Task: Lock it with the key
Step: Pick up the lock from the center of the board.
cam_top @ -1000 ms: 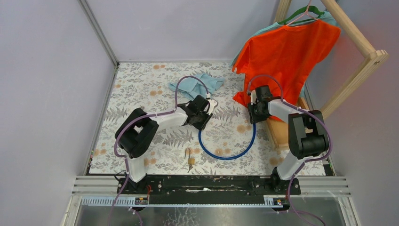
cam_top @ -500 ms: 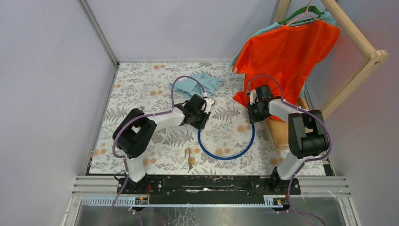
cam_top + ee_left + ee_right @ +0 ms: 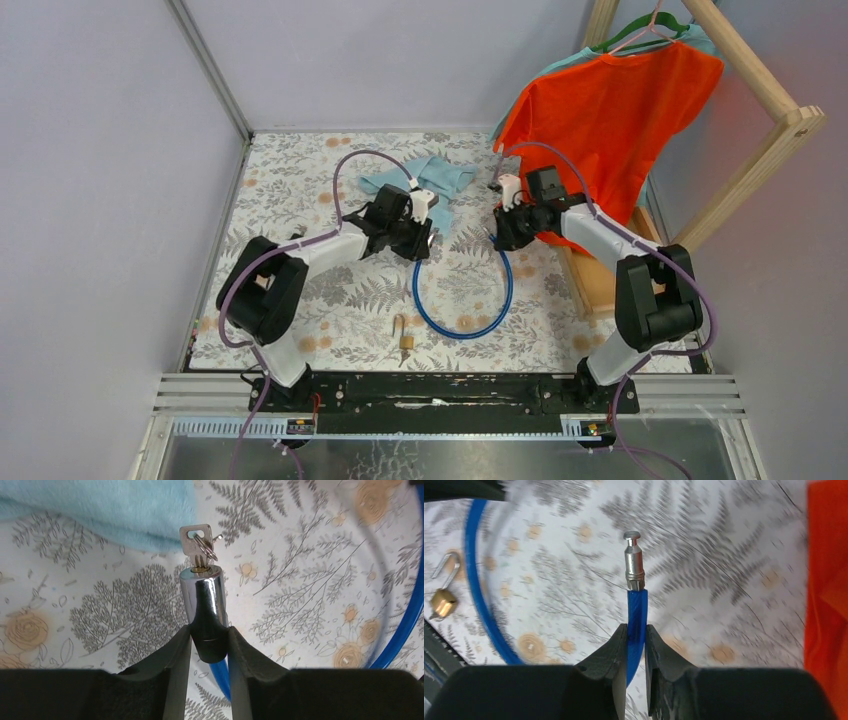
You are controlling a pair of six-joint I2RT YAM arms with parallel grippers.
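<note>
A blue cable (image 3: 460, 333) lies in a loop on the floral table. One end carries a chrome lock cylinder (image 3: 202, 597), and my left gripper (image 3: 209, 635) is shut on its dark rear part. The small silver key (image 3: 196, 537) sticks out of the cylinder's face with a ring through its head. My right gripper (image 3: 636, 630) is shut on the cable (image 3: 636, 610) just behind its metal pin end (image 3: 634, 562). From above, the left gripper (image 3: 410, 228) and the right gripper (image 3: 498, 228) face each other across a gap, both ends held off the table.
A brass padlock (image 3: 405, 337) with its shackle open lies near the front edge, also in the right wrist view as a padlock (image 3: 443, 602). A light-blue cloth (image 3: 430, 175) lies behind the left gripper. An orange shirt (image 3: 610, 100) hangs on a wooden rack (image 3: 770, 90) at the right.
Both arms have swung away from me, the right one also inward, carrying the cable ends closer together. The blue loop has narrowed and shifted left. The right jaws have closed tighter on the cable.
</note>
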